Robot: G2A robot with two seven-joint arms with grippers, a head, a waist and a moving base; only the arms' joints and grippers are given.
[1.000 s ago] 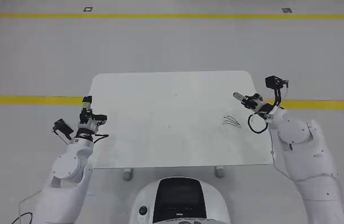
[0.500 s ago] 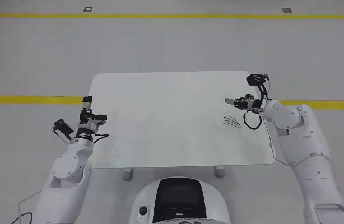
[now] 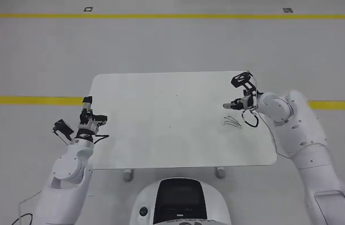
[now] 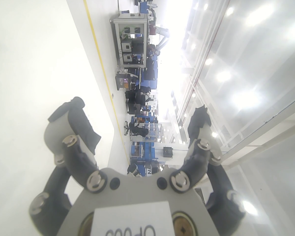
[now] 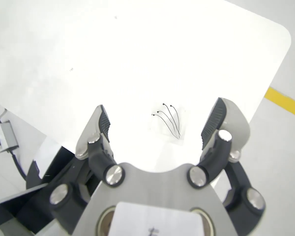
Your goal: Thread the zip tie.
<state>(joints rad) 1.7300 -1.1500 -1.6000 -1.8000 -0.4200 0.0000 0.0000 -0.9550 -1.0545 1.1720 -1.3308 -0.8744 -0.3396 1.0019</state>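
Observation:
Several thin black zip ties point(image 3: 232, 122) point(image 5: 169, 120) lie fanned out on the white table point(image 3: 172, 118), near its right side, their tails meeting at one end. My right gripper point(image 3: 226, 106) point(image 5: 159, 121) hangs open above the table just beyond the ties, nothing between its fingers. In the right wrist view the ties lie between the two ribbed pads point(image 5: 212, 119), well below them. My left gripper point(image 3: 87, 101) point(image 4: 140, 114) is open and empty at the table's left edge, pointing away across the room.
The table's rounded right corner point(image 5: 282, 35) and a yellow floor line point(image 3: 161, 100) lie close to the right arm. A small grey box with a cable point(image 5: 5, 133) hangs off the table edge in the right wrist view.
The right arm has swung in over the table, its gripper moving left toward the zip ties. The left arm has stayed still.

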